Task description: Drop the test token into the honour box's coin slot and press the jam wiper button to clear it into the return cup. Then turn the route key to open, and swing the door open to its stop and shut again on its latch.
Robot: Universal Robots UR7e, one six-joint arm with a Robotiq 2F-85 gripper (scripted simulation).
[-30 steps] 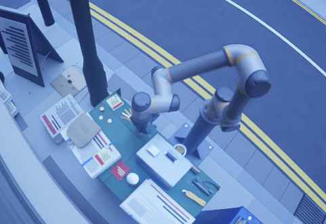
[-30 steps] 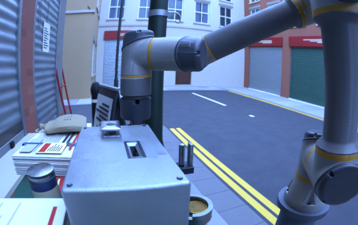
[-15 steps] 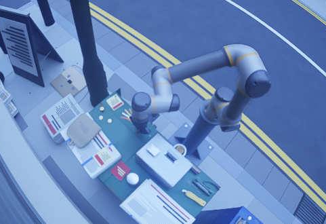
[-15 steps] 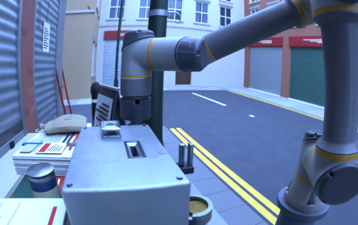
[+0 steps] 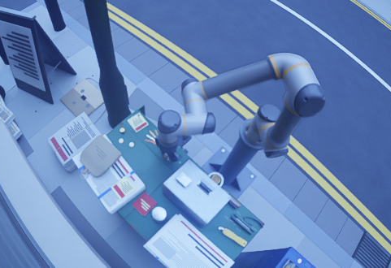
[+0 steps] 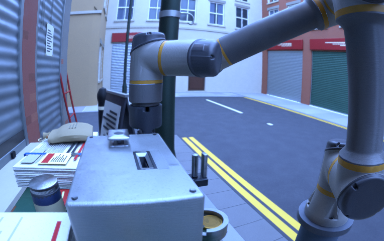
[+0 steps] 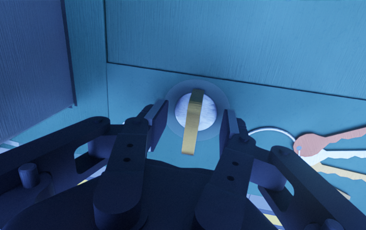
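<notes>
The test token (image 7: pixel 193 121) is a brass piece on a round silver base on the green mat behind the honour box. It stands nearly upright between my fingers. My gripper (image 7: pixel 192 125) is open and holds nothing. It hangs behind the honour box (image 5: pixel 196 191), hidden by the box in the second side camera. The coin slot (image 6: pixel 144 159) sits on the box's top, with the square wiper button (image 6: pixel 118 136) behind it. The return cup (image 6: pixel 212 222) stands at the box's right front corner with no token inside. The door panel (image 7: pixel 25 62) shows at the left of the wrist camera.
A bunch of coloured keys (image 7: pixel 336 151) lies on the green mat right of the gripper. A dark lamp post (image 5: pixel 106 61) rises behind the mat. Stacked newspapers (image 5: pixel 102 174), a paperweight (image 5: pixel 159 213) and a yellow knife (image 5: pixel 233 236) lie around the box.
</notes>
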